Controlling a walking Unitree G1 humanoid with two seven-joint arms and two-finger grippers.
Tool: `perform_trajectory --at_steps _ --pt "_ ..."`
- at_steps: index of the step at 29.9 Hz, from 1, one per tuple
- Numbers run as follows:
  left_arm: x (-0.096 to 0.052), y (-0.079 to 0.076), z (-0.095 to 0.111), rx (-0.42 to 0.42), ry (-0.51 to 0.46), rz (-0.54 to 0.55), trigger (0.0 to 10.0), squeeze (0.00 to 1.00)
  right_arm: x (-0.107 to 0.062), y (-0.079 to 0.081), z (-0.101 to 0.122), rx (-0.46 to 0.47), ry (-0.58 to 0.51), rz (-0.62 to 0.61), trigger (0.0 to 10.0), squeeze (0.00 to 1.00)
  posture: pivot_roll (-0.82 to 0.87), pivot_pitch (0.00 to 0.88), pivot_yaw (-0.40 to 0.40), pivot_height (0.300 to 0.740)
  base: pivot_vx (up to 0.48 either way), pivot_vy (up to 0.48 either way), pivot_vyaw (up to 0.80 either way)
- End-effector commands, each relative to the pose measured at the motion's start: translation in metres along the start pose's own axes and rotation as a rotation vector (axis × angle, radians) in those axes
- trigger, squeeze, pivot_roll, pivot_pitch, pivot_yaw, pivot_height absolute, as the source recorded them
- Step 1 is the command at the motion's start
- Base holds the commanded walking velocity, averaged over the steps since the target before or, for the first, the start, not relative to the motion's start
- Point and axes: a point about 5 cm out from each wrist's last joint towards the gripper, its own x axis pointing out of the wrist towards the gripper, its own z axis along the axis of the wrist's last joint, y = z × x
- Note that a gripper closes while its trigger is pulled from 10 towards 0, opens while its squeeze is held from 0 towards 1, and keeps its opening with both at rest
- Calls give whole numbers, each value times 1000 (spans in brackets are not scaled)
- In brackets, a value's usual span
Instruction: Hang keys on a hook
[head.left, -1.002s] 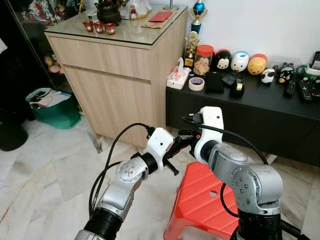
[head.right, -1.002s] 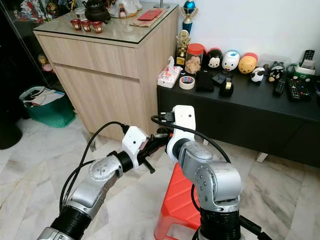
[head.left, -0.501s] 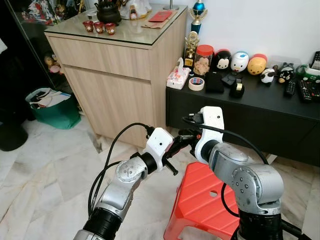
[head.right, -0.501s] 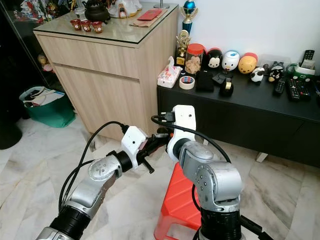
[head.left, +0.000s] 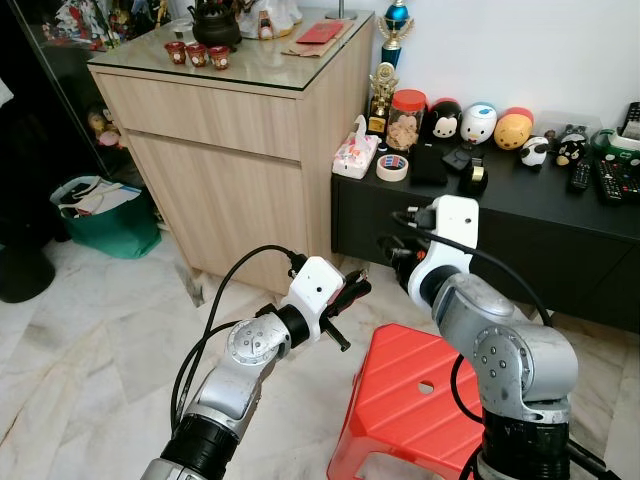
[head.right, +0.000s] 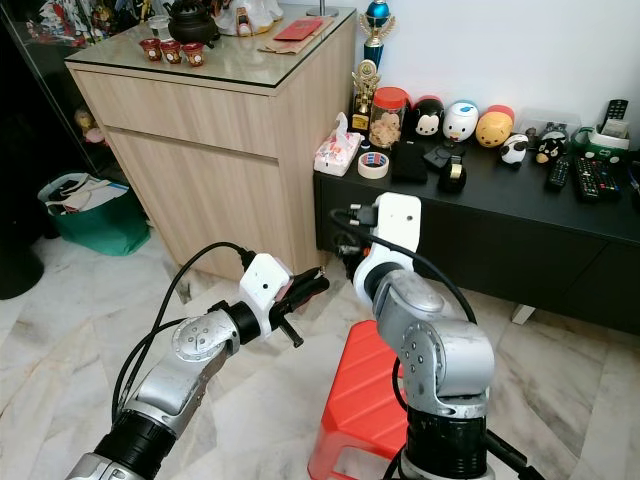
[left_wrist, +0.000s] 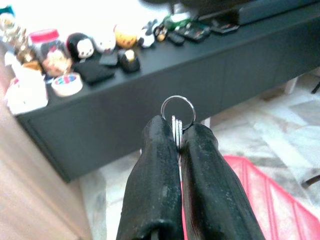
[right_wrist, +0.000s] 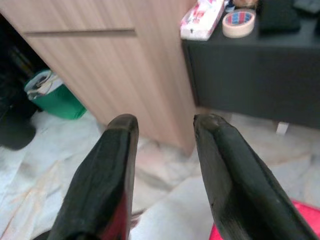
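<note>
The left gripper (left_wrist: 179, 131) is pinched tight on a bunch of keys (left_wrist: 176, 131), their blades sandwiched between the two black fingers (left_wrist: 155, 165) and the steel key ring (left_wrist: 178, 109) poking out past the tips. It hangs above the marble floor (head.left: 90, 330), just beside the red plastic stool (head.left: 415, 395), with the wooden cabinet (head.left: 235, 150) and the black low sideboard (head.left: 540, 215) beyond it. The right gripper (right_wrist: 164, 125) sits close by, a little apart from the keys, its fingers spread and holding nothing. To my eye the keys now sit with the left side alone, so the carrying step is next. I can't spot any hook from here; the robot will likely need to turn or walk to find one, then slip that ring over it.
</note>
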Motion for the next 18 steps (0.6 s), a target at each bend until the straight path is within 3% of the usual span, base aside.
perform_trajectory --at_steps 1,2,4,5,6,7,8,13,18 --pt "-5 9 -7 9 49 44 0 0 3 -14 1 5 -11 -53 10000 0 -61 66 -7 723 0 0 0" --pt "-8 14 -11 15 75 72 0 0 4 -26 -1 0 -11 -87 10000 0 -61 66 -7 723 0 0 0" --pt "-9 16 -13 18 86 82 0 0 5 -30 -1 -1 -12 -99 10000 0 -61 66 -7 723 0 0 0" --pt "-18 28 -30 37 181 163 0 0 10 -51 -12 -34 -2 -150 10000 0 -57 63 -7 723 0 0 0" --pt "-22 32 -36 42 215 193 0 0 11 -58 -16 -57 7 -168 10000 0 -57 63 -7 723 0 0 0" --pt "-29 39 -46 34 262 252 6196 0 13 -69 -27 -75 23 -193 10000 0 -59 60 -8 723 0 0 0" --pt "-38 48 -58 15 315 325 10000 0 15 -83 -43 -91 58 -222 10000 0 -56 57 -9 723 0 0 0" --pt "-67 57 -92 -43 448 450 10000 0 13 -113 -96 -108 184 -283 10000 0 -42 53 -7 723 0 0 0" --pt "-90 51 -120 -108 555 523 10000 0 8 -126 -148 -106 282 -296 10000 0 -39 48 -9 723 0 0 0"
